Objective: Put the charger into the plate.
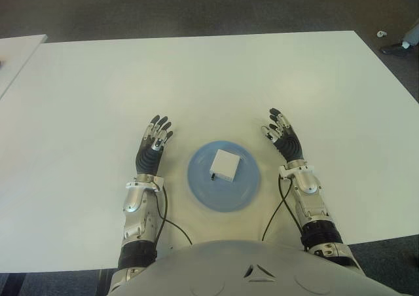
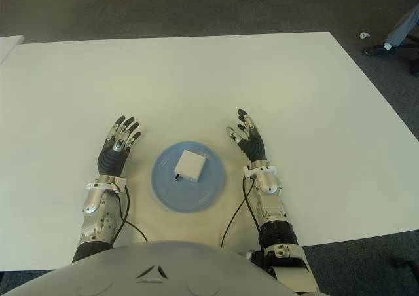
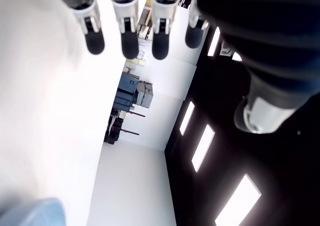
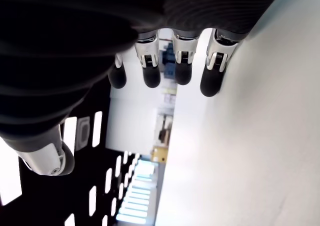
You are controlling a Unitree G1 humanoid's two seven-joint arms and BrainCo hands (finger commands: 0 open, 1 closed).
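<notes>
A small white charger (image 1: pixel 224 165) lies inside the round blue plate (image 1: pixel 243 190), a little above its middle, with a short dark plug end toward the plate's left. My left hand (image 1: pixel 152 145) shows to the left of the plate with fingers stretched out and nothing in them. To the right of the plate is my right hand (image 1: pixel 282 137), likewise open and holding nothing. Both wrist views show straight fingers (image 3: pixel 128 40) (image 4: pixel 181 68) with no object between them.
The plate sits on a wide white table (image 1: pixel 209 80). A second white table edge (image 1: pixel 16 54) shows at far left. Dark carpet lies beyond, with a person's shoe (image 1: pixel 395 48) at the far right. Cables (image 1: pixel 169 217) run from both wrists toward my body.
</notes>
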